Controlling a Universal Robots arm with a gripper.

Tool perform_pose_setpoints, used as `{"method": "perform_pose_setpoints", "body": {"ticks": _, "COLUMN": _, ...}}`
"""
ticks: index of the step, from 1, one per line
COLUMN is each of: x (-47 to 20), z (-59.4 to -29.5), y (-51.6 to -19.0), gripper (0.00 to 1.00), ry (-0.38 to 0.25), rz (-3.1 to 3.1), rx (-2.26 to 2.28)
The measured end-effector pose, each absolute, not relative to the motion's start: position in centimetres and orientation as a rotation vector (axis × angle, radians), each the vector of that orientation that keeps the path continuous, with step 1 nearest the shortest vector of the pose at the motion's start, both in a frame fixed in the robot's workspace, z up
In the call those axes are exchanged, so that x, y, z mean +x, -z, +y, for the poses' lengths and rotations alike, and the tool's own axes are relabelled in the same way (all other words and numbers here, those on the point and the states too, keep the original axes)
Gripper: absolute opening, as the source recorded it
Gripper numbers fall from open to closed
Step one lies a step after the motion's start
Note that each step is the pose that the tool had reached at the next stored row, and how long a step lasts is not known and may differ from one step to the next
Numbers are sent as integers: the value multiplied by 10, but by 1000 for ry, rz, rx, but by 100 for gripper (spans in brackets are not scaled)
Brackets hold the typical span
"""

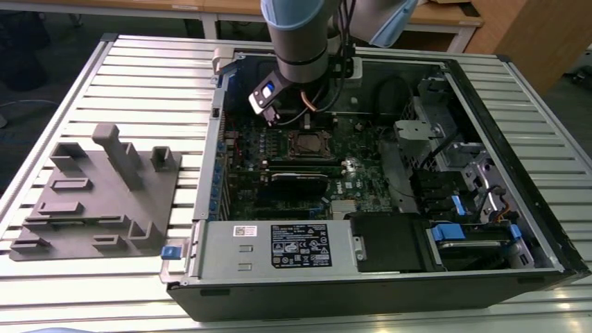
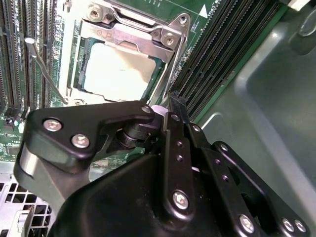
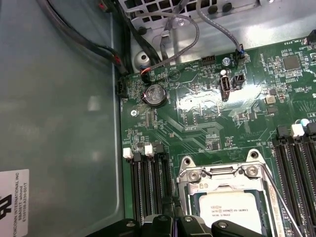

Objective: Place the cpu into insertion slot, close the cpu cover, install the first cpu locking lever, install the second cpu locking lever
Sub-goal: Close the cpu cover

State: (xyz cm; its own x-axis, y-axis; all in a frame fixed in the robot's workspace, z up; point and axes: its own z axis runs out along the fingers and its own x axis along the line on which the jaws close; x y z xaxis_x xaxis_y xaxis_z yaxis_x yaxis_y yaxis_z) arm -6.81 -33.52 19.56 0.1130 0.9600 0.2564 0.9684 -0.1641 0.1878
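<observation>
The cpu [image 2: 116, 69] lies in the insertion slot [image 1: 310, 144], its silver-grey top showing through the cut-out. The cpu cover [image 2: 143, 42] is down over it, a silver frame around the chip, seen also in the first wrist view as cpu cover [image 3: 222, 175] over cpu [image 3: 229, 212]. A thin wire locking lever [image 2: 44, 74] stands free beside the socket on one side. My gripper [image 2: 176, 102] is shut with nothing between its fingers. Its tip is at the socket's other edge, next to the memory slots. In the exterior view the gripper [image 1: 270, 114] hangs just behind the socket.
Black memory slots [image 2: 222, 54] flank the socket. Cables [image 3: 163, 44] and a coin cell [image 3: 155, 94] lie past it. The case wall [image 3: 59, 123] is close. A drive cage [image 1: 462, 173] fills the exterior view's right, and a grey fixture [image 1: 93, 194] sits at its left.
</observation>
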Motion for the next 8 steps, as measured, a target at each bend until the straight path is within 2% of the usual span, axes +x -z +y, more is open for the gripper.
{"method": "perform_pose_setpoints", "body": {"ticks": 8, "x": -68, "z": -335, "y": -195, "gripper": 11, "ry": 502, "rz": -1989, "rx": -2350}}
